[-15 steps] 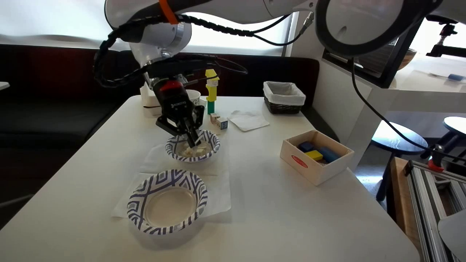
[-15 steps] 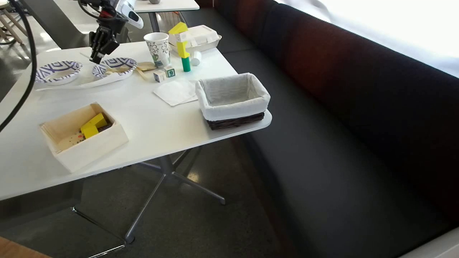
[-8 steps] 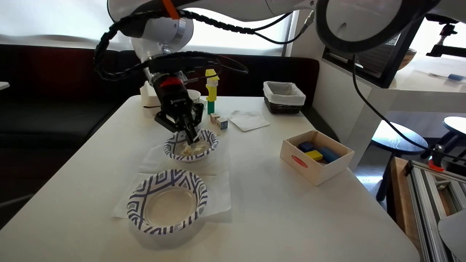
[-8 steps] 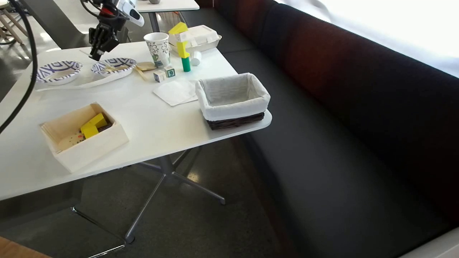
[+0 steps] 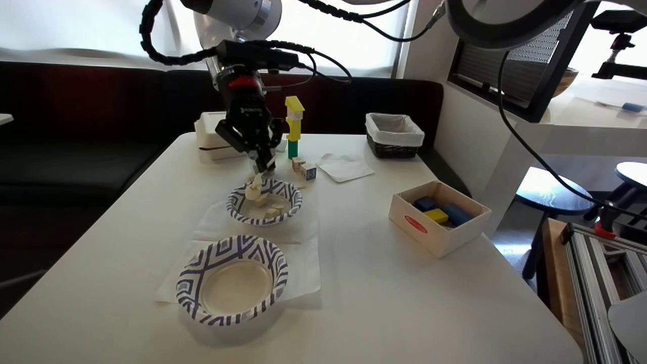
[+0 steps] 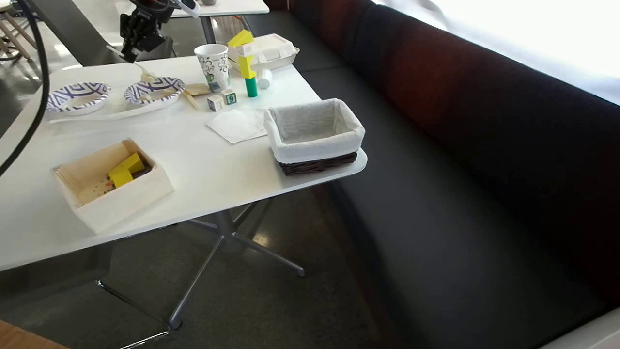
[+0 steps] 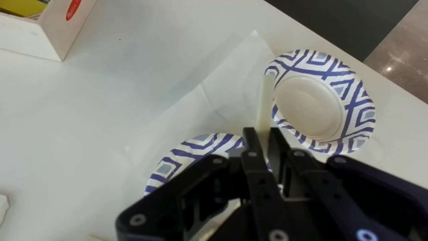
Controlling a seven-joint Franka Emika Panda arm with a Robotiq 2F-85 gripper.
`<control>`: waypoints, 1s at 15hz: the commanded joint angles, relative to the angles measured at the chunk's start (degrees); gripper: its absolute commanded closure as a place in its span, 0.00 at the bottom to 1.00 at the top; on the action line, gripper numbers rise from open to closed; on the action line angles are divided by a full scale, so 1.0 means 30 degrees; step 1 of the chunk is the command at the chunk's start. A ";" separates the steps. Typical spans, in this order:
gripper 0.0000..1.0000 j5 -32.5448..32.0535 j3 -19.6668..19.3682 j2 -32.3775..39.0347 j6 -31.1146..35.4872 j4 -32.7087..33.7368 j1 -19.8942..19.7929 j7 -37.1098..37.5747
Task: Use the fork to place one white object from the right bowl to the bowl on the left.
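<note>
In an exterior view, the black two-fingered hand (image 5: 265, 165) grips a pale, slender fork (image 5: 258, 180); a small off-white lump (image 5: 253, 192), apparently on its tip, shows above the round blue-and-white paper right bowl (image 5: 294, 201). Pickup seems done; delivery to the wider matching left bowl (image 5: 236, 287) remains. In an exterior view, lump (image 6: 147, 76) and fork tip blur together. In the wrist view, the closed hand hides much of the right bowl; the lump is unseen.

I read my white table (image 5: 384, 303) by a clock centred on its top, in an exterior view | 11 o'clock: off-white container (image 5: 209, 134), paper cup (image 6: 211, 68) near it | 12 o'clock: block tower (image 5: 293, 127), two small cubes (image 5: 308, 172) | 1 o'clock: napkin (image 5: 345, 167), lined basket (image 5: 394, 150) beyond | 3 o'clock: wooden box (image 5: 428, 238) | 9 o'clock: spread paper sheet (image 5: 298, 260)
</note>
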 commanded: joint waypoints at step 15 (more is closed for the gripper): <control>0.97 -0.0257 0.2695 0.0530 -0.4637 -0.1889 0.1728 -0.4735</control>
